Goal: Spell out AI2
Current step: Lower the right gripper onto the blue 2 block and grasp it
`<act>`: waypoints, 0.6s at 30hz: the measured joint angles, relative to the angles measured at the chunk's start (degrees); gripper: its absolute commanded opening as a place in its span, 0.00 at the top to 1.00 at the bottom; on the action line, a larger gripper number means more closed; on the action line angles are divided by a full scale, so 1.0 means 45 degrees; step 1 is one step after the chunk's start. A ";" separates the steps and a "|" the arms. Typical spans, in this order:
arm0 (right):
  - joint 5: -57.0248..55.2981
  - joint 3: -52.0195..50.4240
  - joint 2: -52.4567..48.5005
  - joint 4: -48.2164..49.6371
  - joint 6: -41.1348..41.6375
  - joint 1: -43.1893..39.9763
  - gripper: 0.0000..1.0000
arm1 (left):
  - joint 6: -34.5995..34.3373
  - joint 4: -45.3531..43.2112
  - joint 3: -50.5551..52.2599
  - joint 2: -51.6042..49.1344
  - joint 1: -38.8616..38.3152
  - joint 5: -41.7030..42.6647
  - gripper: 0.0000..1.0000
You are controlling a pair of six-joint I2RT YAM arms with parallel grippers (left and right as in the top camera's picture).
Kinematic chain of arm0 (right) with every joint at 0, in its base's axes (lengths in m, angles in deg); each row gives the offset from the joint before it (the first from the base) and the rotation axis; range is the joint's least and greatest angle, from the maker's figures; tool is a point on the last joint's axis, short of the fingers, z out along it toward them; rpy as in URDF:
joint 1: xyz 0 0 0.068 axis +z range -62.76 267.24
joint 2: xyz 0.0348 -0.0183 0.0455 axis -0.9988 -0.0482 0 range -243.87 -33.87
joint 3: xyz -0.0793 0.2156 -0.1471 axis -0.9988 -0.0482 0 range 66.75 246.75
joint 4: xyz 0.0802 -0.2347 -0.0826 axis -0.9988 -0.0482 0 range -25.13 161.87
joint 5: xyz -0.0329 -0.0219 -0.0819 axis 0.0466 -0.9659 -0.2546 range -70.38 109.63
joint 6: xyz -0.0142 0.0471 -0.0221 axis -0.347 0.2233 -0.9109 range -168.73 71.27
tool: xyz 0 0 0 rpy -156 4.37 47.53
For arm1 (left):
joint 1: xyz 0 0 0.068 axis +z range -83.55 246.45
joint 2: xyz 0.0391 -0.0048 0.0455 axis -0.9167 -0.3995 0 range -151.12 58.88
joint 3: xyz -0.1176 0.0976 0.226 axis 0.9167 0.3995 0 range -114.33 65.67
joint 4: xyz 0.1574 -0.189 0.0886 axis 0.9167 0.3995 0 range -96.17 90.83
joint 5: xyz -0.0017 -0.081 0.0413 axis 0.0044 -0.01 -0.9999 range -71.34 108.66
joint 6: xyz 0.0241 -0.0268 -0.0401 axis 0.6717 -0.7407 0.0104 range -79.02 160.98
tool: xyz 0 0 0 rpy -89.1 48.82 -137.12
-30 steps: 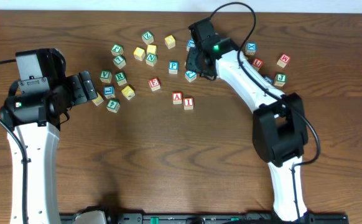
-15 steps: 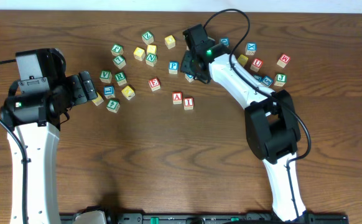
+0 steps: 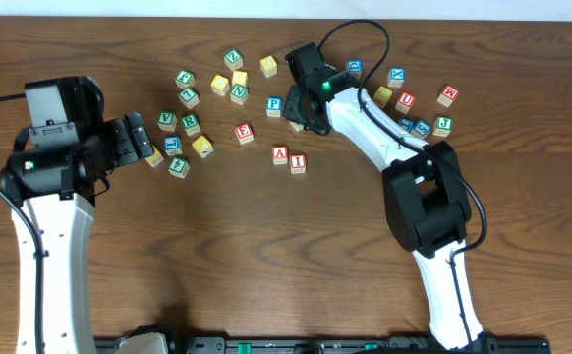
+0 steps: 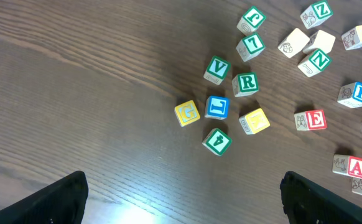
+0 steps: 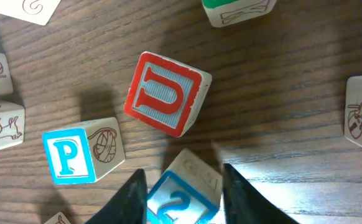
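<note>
the right gripper (image 5: 182, 186) is pinching the small wooden cube with a blue 2 (image 5: 180, 204) beside the wooden blue p cube (image 5: 75, 155), apart from the touching wooden red a cube (image 3: 280, 153) and wooden red i cube (image 3: 297, 163); the left gripper (image 3: 146, 145) is hovering spread wide

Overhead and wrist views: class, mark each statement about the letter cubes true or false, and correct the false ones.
1. The right pincer has the 2 cube between its jaws. True.
2. The A cube and the I cube lie side by side on the table. True.
3. The left pincer holds the E cube. False: it is open and empty, and the E cube lies on the table away from it.
4. The U cube is stacked on the P cube. False: both rest on the table, near each other but apart.
</note>
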 measured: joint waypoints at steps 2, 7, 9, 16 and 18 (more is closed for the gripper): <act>-0.0005 0.0000 0.0000 -0.0053 -0.0039 0.0000 0.75 | 0.0000 0.0000 0.0000 0.0000 0.0000 0.0000 0.02; 0.0000 0.0005 0.0000 -0.0272 -0.0189 0.0000 0.75 | 0.0000 0.0000 0.0000 0.0000 0.0000 0.0000 0.02; 0.0005 0.0024 0.0000 -0.0345 -0.0277 0.0000 0.75 | 0.0000 0.0000 0.0000 0.0000 0.0000 0.0000 0.02; 0.0034 0.0063 0.0000 -0.0602 -0.1112 0.0000 0.67 | 0.0000 0.0000 0.0000 0.0000 0.0000 0.0000 0.02; 0.0083 0.0058 -0.0005 -0.0559 -0.1700 -0.0010 0.64 | 0.0000 0.0000 0.0000 0.0000 0.0000 0.0000 0.02</act>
